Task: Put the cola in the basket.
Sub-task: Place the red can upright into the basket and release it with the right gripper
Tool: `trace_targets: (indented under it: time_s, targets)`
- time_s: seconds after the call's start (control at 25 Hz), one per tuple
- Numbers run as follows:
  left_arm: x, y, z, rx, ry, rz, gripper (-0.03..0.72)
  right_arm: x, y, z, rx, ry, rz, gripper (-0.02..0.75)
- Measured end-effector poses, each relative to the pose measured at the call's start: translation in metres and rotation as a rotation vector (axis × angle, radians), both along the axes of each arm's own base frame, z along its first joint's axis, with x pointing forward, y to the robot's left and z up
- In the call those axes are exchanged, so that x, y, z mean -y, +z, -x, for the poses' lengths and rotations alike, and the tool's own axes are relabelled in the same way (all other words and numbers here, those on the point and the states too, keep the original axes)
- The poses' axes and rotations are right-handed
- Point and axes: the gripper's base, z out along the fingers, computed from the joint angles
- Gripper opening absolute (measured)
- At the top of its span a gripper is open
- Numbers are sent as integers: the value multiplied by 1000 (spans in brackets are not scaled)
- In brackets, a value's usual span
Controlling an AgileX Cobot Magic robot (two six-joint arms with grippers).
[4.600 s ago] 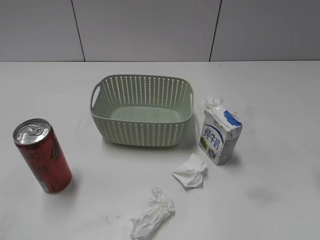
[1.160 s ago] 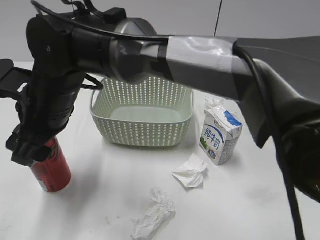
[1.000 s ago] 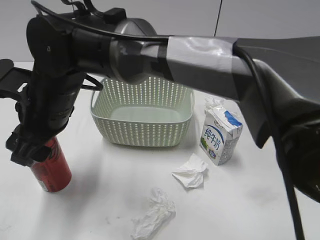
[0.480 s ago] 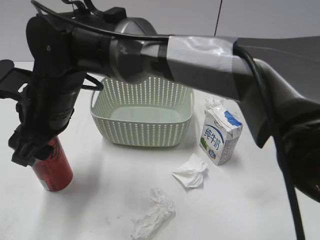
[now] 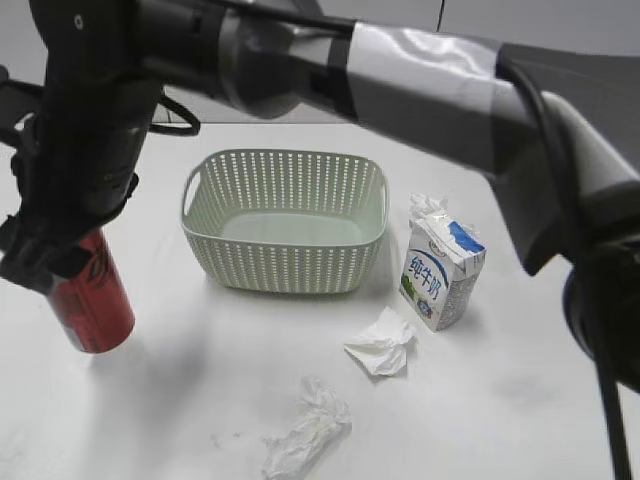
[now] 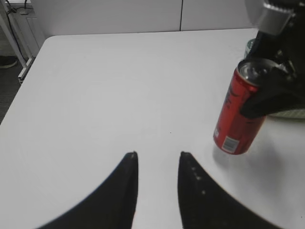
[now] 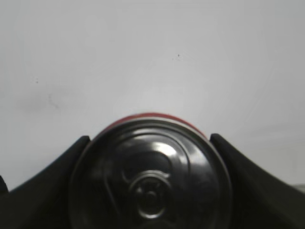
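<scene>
The cola (image 5: 97,301) is a tall red can with a silver top at the far left of the white table, left of the basket (image 5: 285,266), which stands empty. My right gripper (image 5: 45,262) reaches across from the right and is shut on the cola's upper part, holding it slightly tilted. In the right wrist view the can top (image 7: 150,176) fills the space between the right gripper's jaws (image 7: 148,139). My left gripper (image 6: 157,155) is open and empty over bare table, with the cola (image 6: 238,114) ahead to its right.
A white-and-blue milk carton (image 5: 440,272) stands right of the basket with a crumpled tissue (image 5: 425,207) behind it. Two more crumpled tissues (image 5: 382,343) (image 5: 305,427) lie in front of the basket. The table's left edge (image 6: 21,81) shows in the left wrist view.
My right arm came in and closed on the cola. In the last half second it rose and shifted left, and the can went up with it.
</scene>
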Motion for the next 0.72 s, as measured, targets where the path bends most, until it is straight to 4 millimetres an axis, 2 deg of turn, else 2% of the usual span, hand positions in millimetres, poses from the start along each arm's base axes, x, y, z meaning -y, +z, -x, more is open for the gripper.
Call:
trace_targets:
  time_s: [0.16, 0.48, 0.72]
  targets:
    - [0, 0, 0, 0, 0, 0, 231, 14, 26, -10, 14, -31, -31, 522]
    - [0, 0, 0, 0, 0, 0, 231, 63, 72, -56, 63, -165, -99, 522]
    - [0, 0, 0, 0, 0, 0, 231, 98, 82, -88, 79, -260, -104, 522]
